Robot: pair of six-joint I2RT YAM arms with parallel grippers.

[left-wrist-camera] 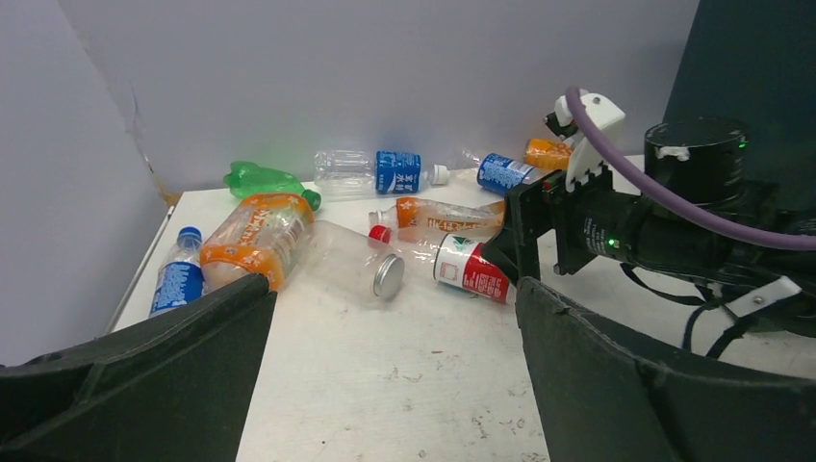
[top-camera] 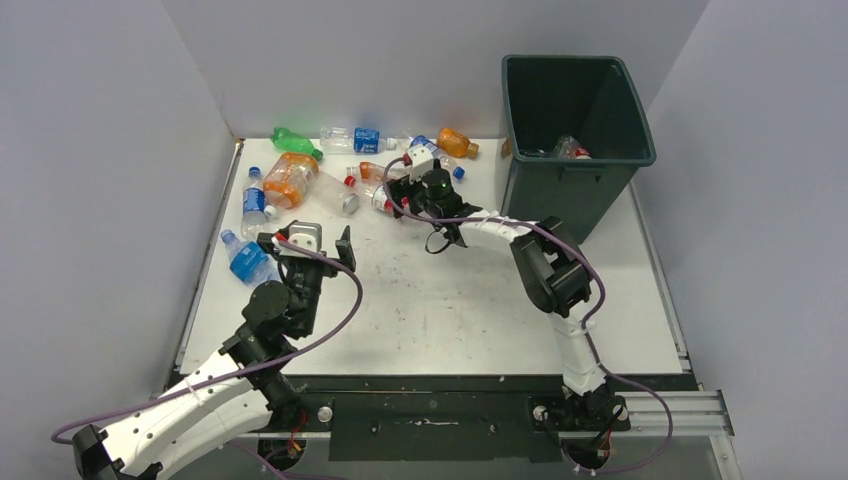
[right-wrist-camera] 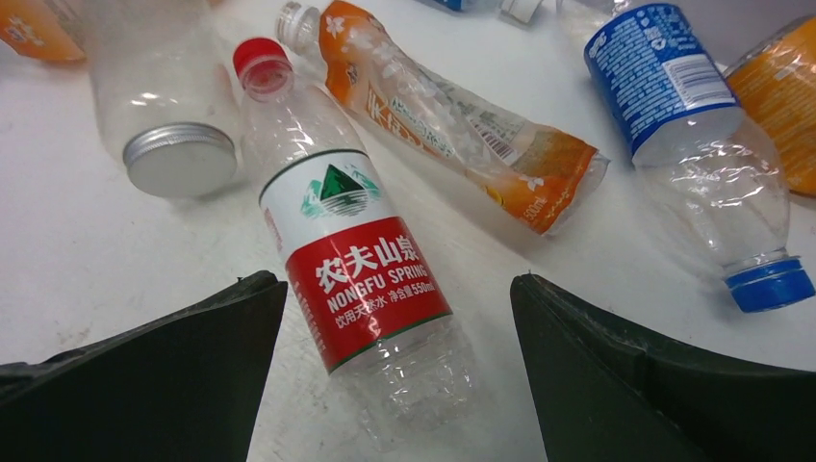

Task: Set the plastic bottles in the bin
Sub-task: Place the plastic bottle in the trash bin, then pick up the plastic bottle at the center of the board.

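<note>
I see right jaws spread over a clear, red-labelled plastic bottle [right-wrist-camera: 356, 260] on the tabletop [right-wrist-camera: 77, 260]; left jaws apart.

Between the wide-spread fingers [left-wrist-camera: 173, 375] of our left gripper [left-wrist-camera: 395, 284] we see a red-labelled bottle [left-wrist-camera: 471, 271] lying on the table [left-wrist-camera: 385, 385], a silver-capped clear bottle [left-wrist-camera: 351, 262] just left of it, the right arm [left-wrist-camera: 674, 231] just right of it, and a green bottle [left-wrist-camera: 265, 180] farther behind.
</note>
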